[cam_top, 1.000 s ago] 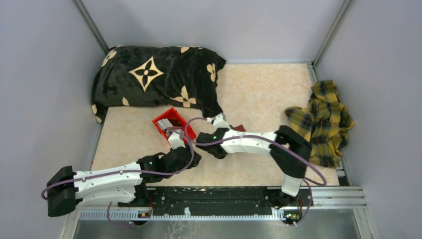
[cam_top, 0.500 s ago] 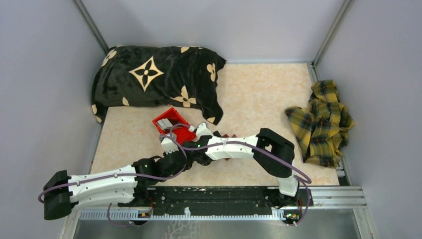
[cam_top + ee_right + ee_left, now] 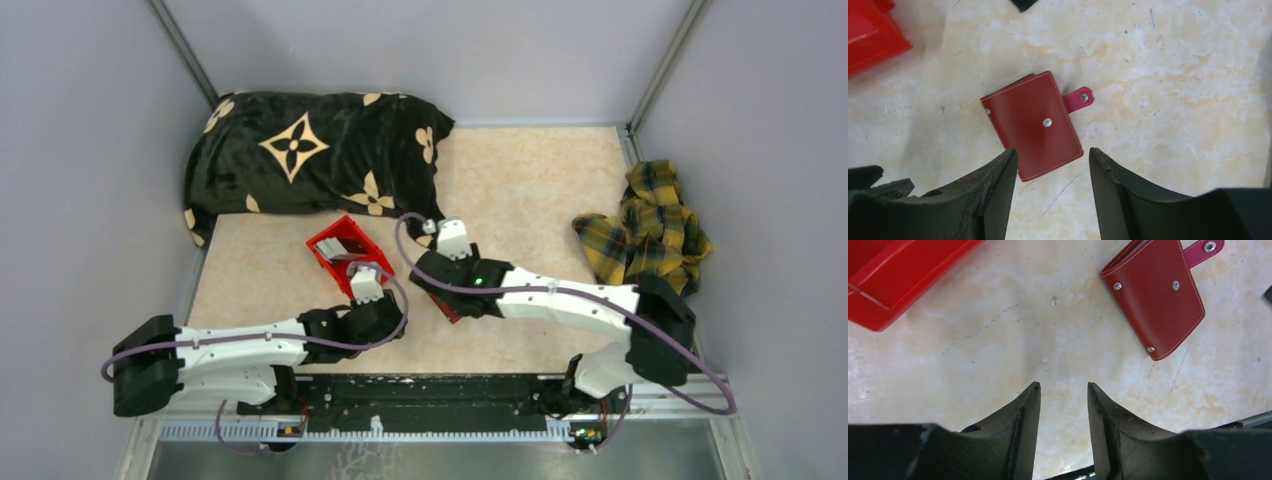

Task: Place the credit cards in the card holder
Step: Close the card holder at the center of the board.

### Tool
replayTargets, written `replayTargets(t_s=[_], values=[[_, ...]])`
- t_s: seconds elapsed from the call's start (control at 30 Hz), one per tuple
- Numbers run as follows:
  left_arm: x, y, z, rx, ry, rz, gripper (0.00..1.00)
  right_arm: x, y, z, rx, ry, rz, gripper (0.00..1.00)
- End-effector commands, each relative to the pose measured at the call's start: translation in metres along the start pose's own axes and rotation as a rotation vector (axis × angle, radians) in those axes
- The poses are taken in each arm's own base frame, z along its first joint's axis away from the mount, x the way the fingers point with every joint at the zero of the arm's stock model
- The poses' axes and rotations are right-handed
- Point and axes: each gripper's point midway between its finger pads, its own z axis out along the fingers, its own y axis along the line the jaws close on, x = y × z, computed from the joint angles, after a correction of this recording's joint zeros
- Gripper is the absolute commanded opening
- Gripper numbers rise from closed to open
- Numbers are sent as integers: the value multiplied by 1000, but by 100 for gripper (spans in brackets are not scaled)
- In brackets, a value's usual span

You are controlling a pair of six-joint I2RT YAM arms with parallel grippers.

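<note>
The pale marbled surface (image 3: 520, 190) fills the overhead view, read here as a clock with 12 at the far wall. A black pillow (image 3: 310, 160) with tan flower prints lies at 11 o'clock, one corner hanging toward the centre. A crumpled yellow plaid cloth (image 3: 650, 240) sits at 3 o'clock by the edge. The left arm (image 3: 230, 350) reaches in from 8 o'clock and the right arm (image 3: 570, 300) from 4 o'clock, their wrists close together near the centre. A red bin (image 3: 323, 258) stands just below the pillow, at 10 o'clock from where the wrists meet. The left end effector (image 3: 1062, 386) hangs over bare surface, its jaws a moderate way apart with nothing between them. In its own camera the bin is at 10 o'clock and the wallet (image 3: 1153, 295) at 2 o'clock. The right end effector (image 3: 1052, 150) stands wide and grips nothing, poised directly over the wallet; neither fingertip touches the wallet. The wallet is dark red and lies folded and flat on the surface, at 4 o'clock from the bin and apart from it. In the right wrist view its snap tab (image 3: 1079, 98) sticks out unfastened at 2 o'clock. The cards (image 3: 343, 244) show only as a pale patch inside the bin.
</note>
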Motion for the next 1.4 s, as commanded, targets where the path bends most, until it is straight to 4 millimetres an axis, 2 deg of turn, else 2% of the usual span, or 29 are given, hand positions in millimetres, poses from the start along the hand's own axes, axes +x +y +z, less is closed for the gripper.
replayTargets(t_s=[0.0, 0.13, 0.3, 0.57, 0.8, 1.03, 1.37], values=[[-6, -28, 8, 41, -5, 48, 46, -26, -18, 9, -117, -66, 160, 55], [-3, -41, 21, 40, -1, 88, 46, -20, -36, 28, -175, -33, 224, 54], [-3, -50, 36, 25, 11, 129, 47, -19, -45, 46, -226, -13, 267, 53], [3, -50, 57, 28, 68, 128, 47, -15, -45, 66, -290, 12, 301, 49], [3, -48, 68, 28, 89, 124, 47, -6, -46, 81, -323, 45, 327, 46], [6, -47, 76, 25, 110, 118, 47, -1, -50, 91, -353, 60, 354, 40], [7, -43, 83, 9, 123, 117, 47, 7, -44, 98, -415, 84, 376, 34]])
